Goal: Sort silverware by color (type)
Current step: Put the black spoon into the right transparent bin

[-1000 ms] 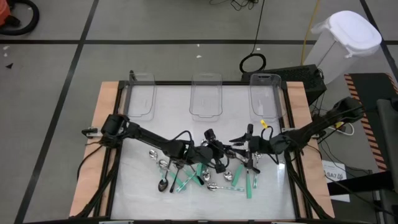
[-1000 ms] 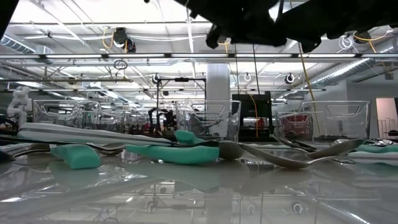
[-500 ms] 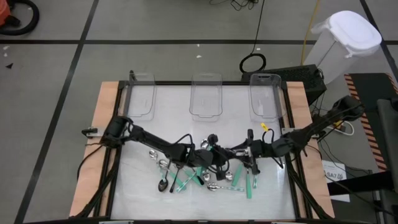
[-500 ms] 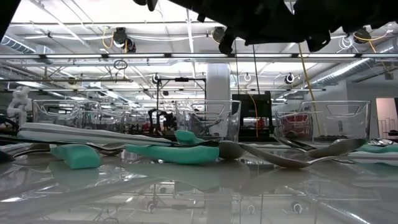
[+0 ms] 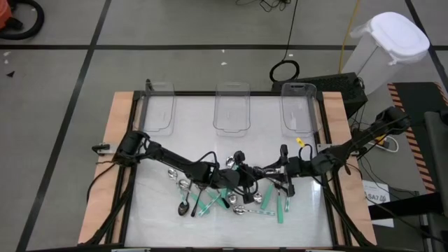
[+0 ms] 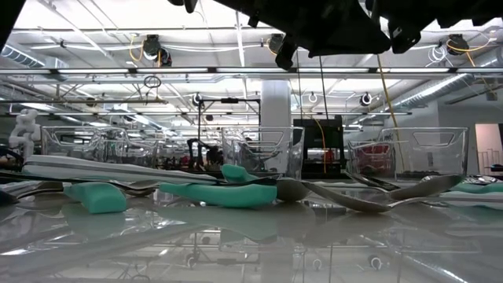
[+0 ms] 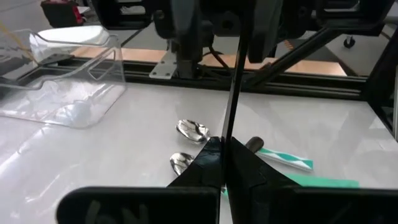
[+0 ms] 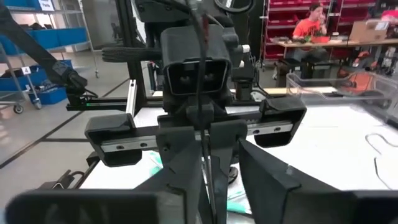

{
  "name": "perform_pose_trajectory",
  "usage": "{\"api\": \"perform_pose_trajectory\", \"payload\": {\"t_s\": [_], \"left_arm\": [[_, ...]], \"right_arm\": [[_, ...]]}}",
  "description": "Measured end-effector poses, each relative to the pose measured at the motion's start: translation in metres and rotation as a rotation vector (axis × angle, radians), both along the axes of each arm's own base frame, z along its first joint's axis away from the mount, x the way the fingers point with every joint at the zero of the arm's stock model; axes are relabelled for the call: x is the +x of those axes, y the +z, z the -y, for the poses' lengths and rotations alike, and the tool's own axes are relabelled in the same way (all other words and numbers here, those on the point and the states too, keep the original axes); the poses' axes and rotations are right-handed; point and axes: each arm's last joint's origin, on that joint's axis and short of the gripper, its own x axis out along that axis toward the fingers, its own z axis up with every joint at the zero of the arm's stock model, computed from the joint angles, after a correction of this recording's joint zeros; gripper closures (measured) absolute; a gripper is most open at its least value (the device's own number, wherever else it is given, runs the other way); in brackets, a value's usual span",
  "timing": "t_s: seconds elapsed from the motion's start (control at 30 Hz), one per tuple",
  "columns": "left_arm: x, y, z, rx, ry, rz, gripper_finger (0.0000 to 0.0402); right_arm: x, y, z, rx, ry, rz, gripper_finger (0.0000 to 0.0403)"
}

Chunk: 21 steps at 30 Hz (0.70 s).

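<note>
A pile of spoons [image 5: 231,199] lies flat near the table's near edge: teal-handled [image 6: 220,192], shiny silver [image 7: 193,129] and dark ones [image 5: 183,208]. My left gripper [image 5: 246,173] hovers over the pile, shut on a thin dark spoon [image 7: 233,87] that points at my right gripper [image 5: 278,170]. The two grippers face each other. My right gripper [image 8: 222,162] is open, with its fingers standing on either side of the spoon's free end. My left gripper pinches the dark spoon's handle [image 7: 227,140] between its two fingertips. The spoon is lifted clear of the table and runs roughly level toward the table's right. My right gripper has its fingers [image 8: 273,180] beside the spoon's other end; I cannot tell whether they touch it.
Three clear plastic bins [image 5: 159,112] [image 5: 232,112] [image 5: 297,112] stand in a row along the far edge. Bare tabletop lies between the bins and the pile. A person in red [image 8: 311,22] sits at a desk far behind the table.
My left gripper, keeping the dark spoon, shifted slightly toward the near edge and the right gripper, then held still. My right gripper drifted slightly toward the near edge. The spoons on the table have not moved.
</note>
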Motion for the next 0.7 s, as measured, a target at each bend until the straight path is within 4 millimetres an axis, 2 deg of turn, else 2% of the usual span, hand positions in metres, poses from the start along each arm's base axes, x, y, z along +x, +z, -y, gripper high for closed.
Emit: {"api": "perform_pose_trajectory", "payload": {"t_s": [0.3,0.53,0.7], "left_arm": [[0.0001,0.0000,-0.0007,-0.016,0.011,0.003,0.0398],[0.0001,-0.0004,-0.0009,-0.034,0.017,0.001,0.0396],[0.0000,-0.0016,-0.0022,-0.063,0.028,-0.007,0.0362]], "right_arm": [[0.0001,0.0014,-0.0002,-0.025,0.008,0.015,0.0392],[0.0001,0.0014,-0.0001,-0.032,0.005,0.016,0.0398],[0.0002,0.0017,0.0002,-0.030,-0.005,0.019,0.0400]]}}
